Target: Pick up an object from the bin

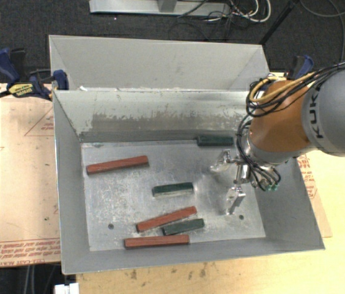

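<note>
Grey bin on light wooden boards. Jaws look open & empty, over bare metal at bin's right. Nearest: dark green bar by back wall, green bar mid-bin. Prob. easier: mid one, clear of walls; straddle short axis, descend straight.

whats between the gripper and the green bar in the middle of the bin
Nothing. In the camera view, the stretch of bin floor between the gripper and the green bar is bare metal.
</note>
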You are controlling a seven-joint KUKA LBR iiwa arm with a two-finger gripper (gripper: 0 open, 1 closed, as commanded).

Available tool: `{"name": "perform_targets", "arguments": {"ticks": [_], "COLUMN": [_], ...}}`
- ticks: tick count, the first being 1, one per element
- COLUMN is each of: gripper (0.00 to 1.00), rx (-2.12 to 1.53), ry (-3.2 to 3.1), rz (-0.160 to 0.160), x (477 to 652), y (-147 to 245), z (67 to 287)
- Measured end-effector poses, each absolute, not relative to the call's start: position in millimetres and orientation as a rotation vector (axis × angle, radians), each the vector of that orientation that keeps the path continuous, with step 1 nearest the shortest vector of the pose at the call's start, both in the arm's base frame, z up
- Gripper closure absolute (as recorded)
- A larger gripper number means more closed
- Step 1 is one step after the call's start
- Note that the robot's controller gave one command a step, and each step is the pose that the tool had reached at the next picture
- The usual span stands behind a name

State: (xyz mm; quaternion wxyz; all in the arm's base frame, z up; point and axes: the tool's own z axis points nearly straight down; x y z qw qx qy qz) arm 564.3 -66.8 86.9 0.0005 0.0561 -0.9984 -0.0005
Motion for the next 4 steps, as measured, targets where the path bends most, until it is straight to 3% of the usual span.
{"name": "perform_targets", "arguments": {"ticks": [1, 2, 4], "gripper": [1.00, 0.00, 0.00], "rx": [0.383, 0.383, 0.411], "ry": [-3.118, -3.119, -3.121], "rz": [-0.002, -0.002, 0.000], "x": [541.7, 541.7, 537.0], "y": [-20.9, -21.0, -19.2], "z": [87.5, 87.5, 81.3]}}
